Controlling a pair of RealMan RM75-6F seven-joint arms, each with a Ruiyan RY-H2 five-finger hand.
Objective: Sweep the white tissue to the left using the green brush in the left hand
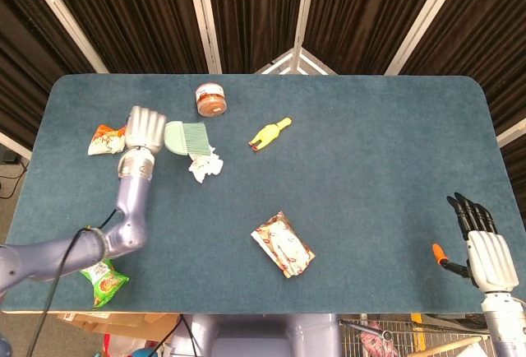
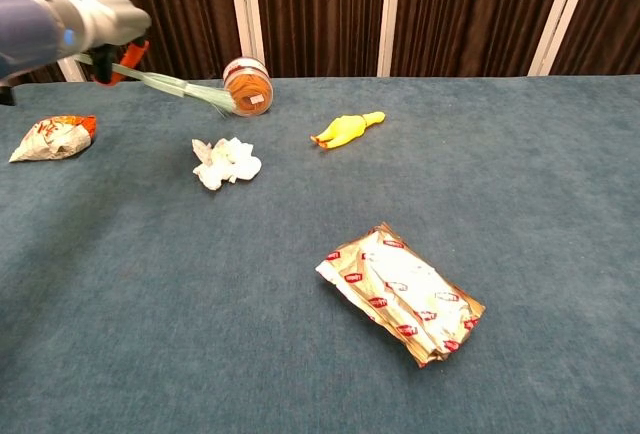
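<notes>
The crumpled white tissue [image 1: 205, 165] [image 2: 225, 162] lies on the blue table left of centre. My left hand [image 1: 145, 129] [image 2: 95, 16] grips the green brush [image 1: 188, 138] [image 2: 180, 88] by its handle, held in the air. In the head view the bristles sit just above the tissue's far edge. The chest view shows the brush slanting down to the right, its bristles above and behind the tissue, near the jar. My right hand [image 1: 483, 244] rests open at the table's near right edge, holding nothing.
An orange jar [image 1: 211, 99] [image 2: 246, 88] lies on its side behind the tissue. A yellow rubber chicken [image 1: 269, 134] [image 2: 346, 130] lies right of it. A snack packet [image 1: 283, 245] [image 2: 402, 292] is near centre, a small bag [image 1: 103, 138] [image 2: 53, 138] at left, a green packet [image 1: 104, 280] at the near left edge.
</notes>
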